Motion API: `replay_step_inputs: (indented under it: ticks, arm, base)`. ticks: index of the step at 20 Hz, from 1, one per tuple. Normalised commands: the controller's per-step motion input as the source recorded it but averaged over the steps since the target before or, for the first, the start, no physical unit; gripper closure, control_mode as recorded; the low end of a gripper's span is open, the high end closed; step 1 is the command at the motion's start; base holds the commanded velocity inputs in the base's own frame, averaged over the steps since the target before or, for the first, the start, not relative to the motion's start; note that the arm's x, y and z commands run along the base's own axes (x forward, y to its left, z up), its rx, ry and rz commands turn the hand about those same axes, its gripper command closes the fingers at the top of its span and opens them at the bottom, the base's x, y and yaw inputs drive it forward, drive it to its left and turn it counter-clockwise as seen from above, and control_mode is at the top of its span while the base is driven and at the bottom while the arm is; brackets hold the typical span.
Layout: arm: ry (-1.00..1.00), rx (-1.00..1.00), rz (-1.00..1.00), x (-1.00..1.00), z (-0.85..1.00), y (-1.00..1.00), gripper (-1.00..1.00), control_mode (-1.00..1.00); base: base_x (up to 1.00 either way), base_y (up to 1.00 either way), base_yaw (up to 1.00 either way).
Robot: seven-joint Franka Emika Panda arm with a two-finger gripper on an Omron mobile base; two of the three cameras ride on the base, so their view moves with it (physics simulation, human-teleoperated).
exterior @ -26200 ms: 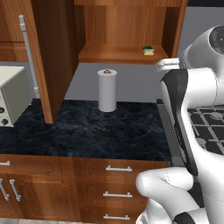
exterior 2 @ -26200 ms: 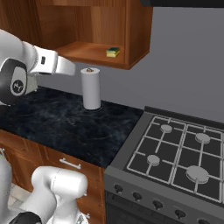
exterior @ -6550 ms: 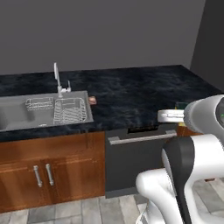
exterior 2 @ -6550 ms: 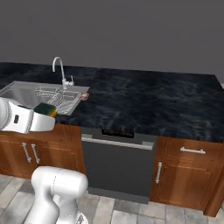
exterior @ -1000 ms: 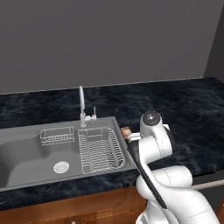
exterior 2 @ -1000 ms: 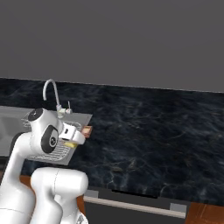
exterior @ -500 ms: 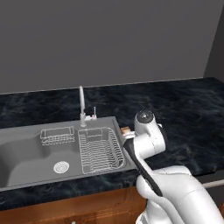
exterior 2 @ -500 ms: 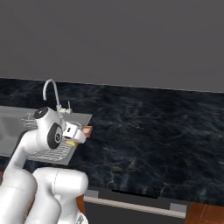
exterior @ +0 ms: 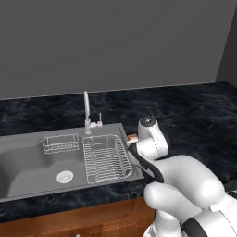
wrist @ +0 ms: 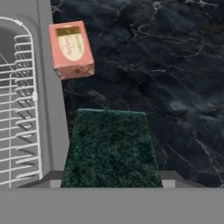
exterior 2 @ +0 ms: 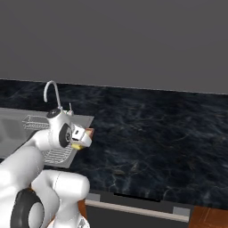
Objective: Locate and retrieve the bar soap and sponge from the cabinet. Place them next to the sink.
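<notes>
Clamped on the sponge (wrist: 111, 148), I should lower it flat, right of the sink (wrist: 50, 131), near the soap (wrist: 71, 49).

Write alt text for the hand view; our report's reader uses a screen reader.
The gripper holds the sponge, green side up, over the dark marble counter beside the sink. The bar soap already lies on the counter against the sink's rim.
</notes>
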Motion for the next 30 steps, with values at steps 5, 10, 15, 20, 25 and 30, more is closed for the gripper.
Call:
replay_step_inputs:
  ticks: [5, 10, 15, 20, 25, 30]
  arm:
    - [-0.05, 0.00, 0.00, 0.00, -0.75, -0.01, 1.00, -1.00]
    - [-0.10, 0.00, 0.00, 0.00, -0.61, -0.16, 1.00, -1.00]
    - [-0.04, 0.00, -0.06, -0.02, -0.59, -0.18, 1.00, -1.00]
    - [0.00, 0.00, -0.04, 0.00, -0.52, -0.06, 1.00, -1.00]
    - [0.04, 0.01, -0.02, 0.00, -0.30, 0.00, -1.00, -1.00]
    - [0.07, 0.01, -0.03, 0.00, -0.29, -0.01, -1.00, -1.00]
  base:
    - [0.00, 0.00, 0.00]
    - [0.00, 0.00, 0.00]
    - [0.00, 0.00, 0.00]
    - [0.00, 0.00, 0.00]
    - [0.00, 0.00, 0.00]
    - [0.00, 0.00, 0.00]
